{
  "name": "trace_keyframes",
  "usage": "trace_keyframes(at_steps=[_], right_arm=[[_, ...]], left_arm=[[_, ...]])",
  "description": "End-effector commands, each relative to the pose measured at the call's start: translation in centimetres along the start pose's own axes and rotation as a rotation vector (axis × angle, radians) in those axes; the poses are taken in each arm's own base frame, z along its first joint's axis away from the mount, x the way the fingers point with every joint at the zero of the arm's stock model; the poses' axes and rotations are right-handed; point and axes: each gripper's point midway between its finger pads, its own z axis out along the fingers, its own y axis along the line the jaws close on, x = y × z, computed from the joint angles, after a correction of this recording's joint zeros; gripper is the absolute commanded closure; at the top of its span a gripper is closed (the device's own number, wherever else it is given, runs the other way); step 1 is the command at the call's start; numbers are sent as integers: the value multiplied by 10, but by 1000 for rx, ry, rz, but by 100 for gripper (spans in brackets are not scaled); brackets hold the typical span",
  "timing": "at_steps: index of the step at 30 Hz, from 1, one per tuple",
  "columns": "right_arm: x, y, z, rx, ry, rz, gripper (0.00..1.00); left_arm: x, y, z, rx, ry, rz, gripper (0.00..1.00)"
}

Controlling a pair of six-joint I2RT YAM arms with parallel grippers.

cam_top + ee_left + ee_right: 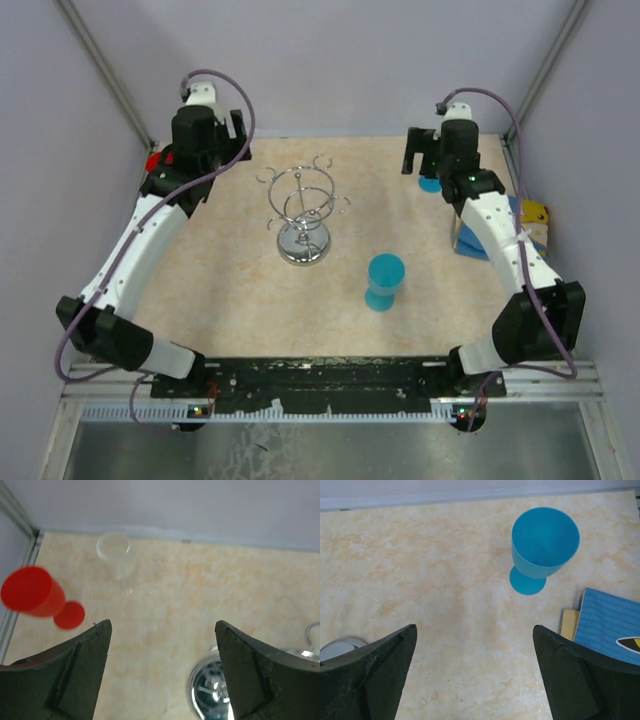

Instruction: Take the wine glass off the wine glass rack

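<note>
The wine glass rack (303, 215), a chrome wire stand with a round base, stands mid-table; I see no glass hanging on its hooks. Its base shows in the left wrist view (212, 690). A blue wine glass (385, 281) stands right of the rack. A second blue glass (545, 540) stands at the back right, just ahead of my right gripper (475, 675), which is open and empty. My left gripper (162, 675) is open and empty over the back left. A red glass (32, 591) and a clear glass (114, 546) stand beyond it. Both grippers also show in the top view, left (238, 128) and right (418, 152).
A blue cloth stack (610, 625) with a yellow item (535, 215) lies at the table's right edge. Grey walls close the back and sides. Metal frame posts (100, 60) run up both back corners.
</note>
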Motion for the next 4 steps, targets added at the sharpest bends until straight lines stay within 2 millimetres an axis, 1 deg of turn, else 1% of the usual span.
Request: trace_keyframes(at_steps=[1, 2, 4], right_arm=[[-20, 0, -8, 25, -12, 70, 1], [-25, 3, -9, 11, -14, 84, 1], [-30, 8, -13, -13, -23, 99, 1]], left_arm=[[40, 35, -36, -91, 71, -23, 6], [46, 37, -40, -87, 77, -26, 1], [53, 36, -46, -68, 92, -27, 0]])
